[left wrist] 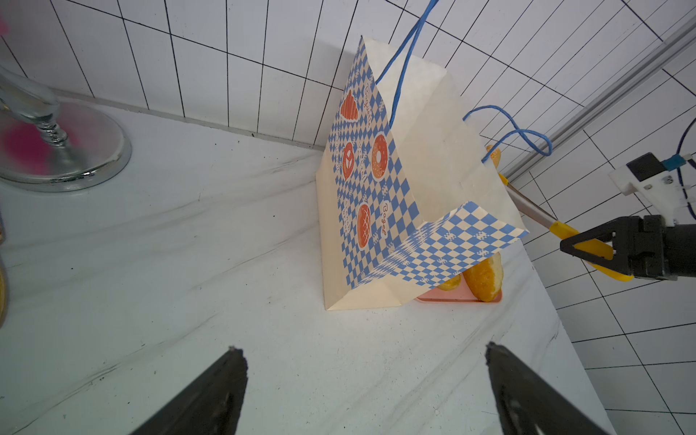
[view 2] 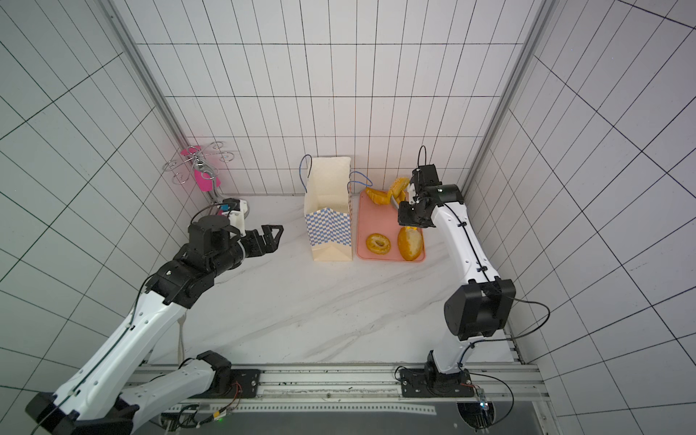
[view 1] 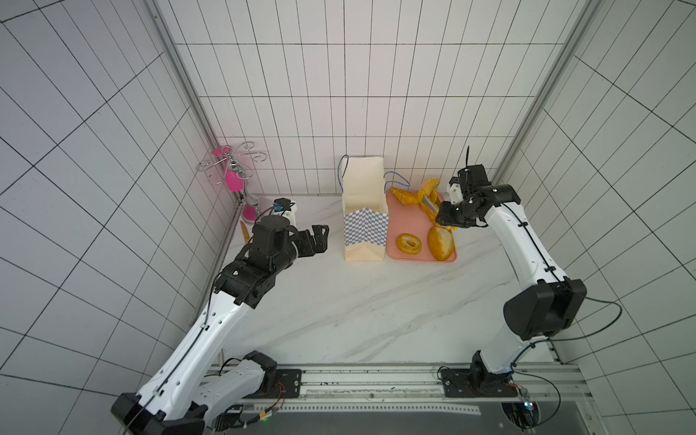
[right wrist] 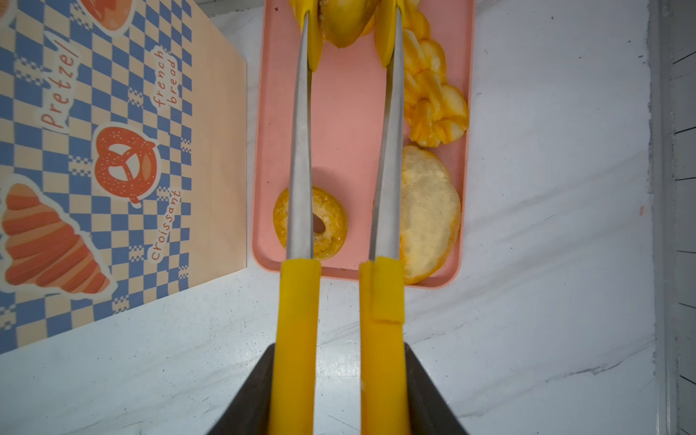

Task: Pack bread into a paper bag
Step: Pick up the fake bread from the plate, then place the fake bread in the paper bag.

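Note:
The paper bag (view 1: 364, 211) (view 2: 329, 211) stands open and upright at the back of the table, its checkered side facing my left wrist view (left wrist: 376, 196). Beside it a pink tray (view 1: 410, 220) (right wrist: 346, 113) holds the bread: a ring (view 1: 408, 243) (right wrist: 333, 214), a big round bun (view 1: 440, 243) (right wrist: 429, 214) and a braided loaf (right wrist: 433, 98). My right gripper (view 1: 444, 220) (right wrist: 339, 376) is shut on yellow tongs (right wrist: 301, 150). The tong tips pinch a small roll (right wrist: 344, 22) at the tray's far end. My left gripper (view 1: 320, 237) (left wrist: 361, 354) hangs open and holds nothing, left of the bag.
A wire stand with a pink piece (view 1: 233, 169) rises in the back left corner on a metal foot (left wrist: 64, 150). Tiled walls close in the back and both sides. One of the bag's blue cord handles (view 1: 395, 180) hangs toward the tray.

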### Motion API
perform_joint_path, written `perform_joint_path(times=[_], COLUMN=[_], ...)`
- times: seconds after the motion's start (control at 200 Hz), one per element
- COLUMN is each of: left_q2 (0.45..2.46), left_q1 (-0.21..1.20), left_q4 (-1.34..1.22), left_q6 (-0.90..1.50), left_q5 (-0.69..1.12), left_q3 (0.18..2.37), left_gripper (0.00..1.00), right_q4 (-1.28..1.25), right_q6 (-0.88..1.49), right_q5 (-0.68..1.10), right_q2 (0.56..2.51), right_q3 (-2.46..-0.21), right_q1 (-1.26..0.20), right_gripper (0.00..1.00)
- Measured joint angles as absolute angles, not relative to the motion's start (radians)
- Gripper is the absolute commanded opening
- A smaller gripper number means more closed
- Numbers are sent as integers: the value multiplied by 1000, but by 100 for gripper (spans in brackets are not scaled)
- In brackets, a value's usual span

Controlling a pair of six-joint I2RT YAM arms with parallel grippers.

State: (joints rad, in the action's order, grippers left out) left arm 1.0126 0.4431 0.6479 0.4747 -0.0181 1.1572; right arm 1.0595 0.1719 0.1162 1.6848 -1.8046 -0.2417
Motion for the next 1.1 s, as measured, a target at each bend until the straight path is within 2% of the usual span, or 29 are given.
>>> perform_joint_path(times=[0.525,1.099], left_q2=[1016,1009], left_q1=[472,480], left_q4=[647,647], left_q6=[482,482], left_q5=[-22,-28], left_q3=[1148,1147], left_gripper=[99,99], right_q4=[1123,1091], right_q6=[160,174], right_q5=[236,532], right_q2=[1582,1558], right_q3=[-1900,-2088], right_q1=[-265,-295], right_gripper=[33,35])
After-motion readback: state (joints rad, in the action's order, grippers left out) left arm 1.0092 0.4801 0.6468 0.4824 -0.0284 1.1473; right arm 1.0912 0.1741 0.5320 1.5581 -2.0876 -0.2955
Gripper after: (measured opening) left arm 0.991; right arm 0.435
